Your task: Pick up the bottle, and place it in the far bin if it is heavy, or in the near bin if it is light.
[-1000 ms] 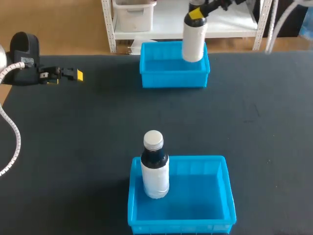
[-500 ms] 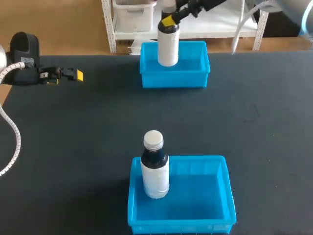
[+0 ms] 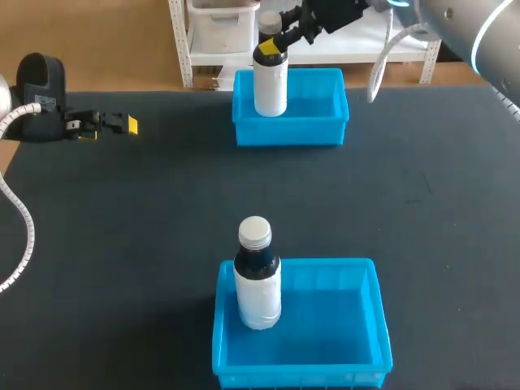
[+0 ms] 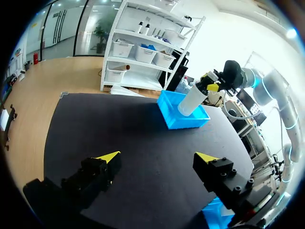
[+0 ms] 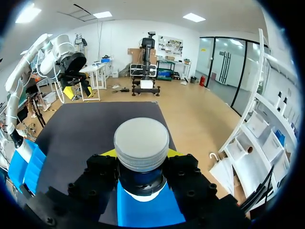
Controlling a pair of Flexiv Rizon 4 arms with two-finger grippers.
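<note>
Blue plastic far bin (image 3: pixel 325 130) sits at the far edge of the black worktop (image 3: pixel 122 227); a matching near bin (image 3: pixel 341 325) sits at the near edge, well apart from it.

Right gripper (image 3: pixel 272 45): enters from the right side and is positioned above the left half of the far bin. Its fingers are closed on the neck of the bottle (image 3: pixel 270 81), one yellow tip on each side just under the grey cap. The right wrist view confirms the grasp, with the bottle (image 5: pixel 141 143) clamped in the right gripper (image 5: pixel 141 160).

Bottle position: white body, held over the left portion of the far bin, lower end at or below rim level. In the left wrist view the bottle (image 4: pixel 192 100) appears tilted over the far bin (image 4: pixel 183 119). Contact with the bin floor cannot be determined.

Left gripper (image 3: pixel 130 124): located at the left side of the worktop, well apart from both bins. The left wrist view shows the left gripper (image 4: pixel 157 157) with fingers spread wide, nothing between them.

A second bottle (image 3: pixel 257 280) stands upright in the left part of the near bin.
</note>
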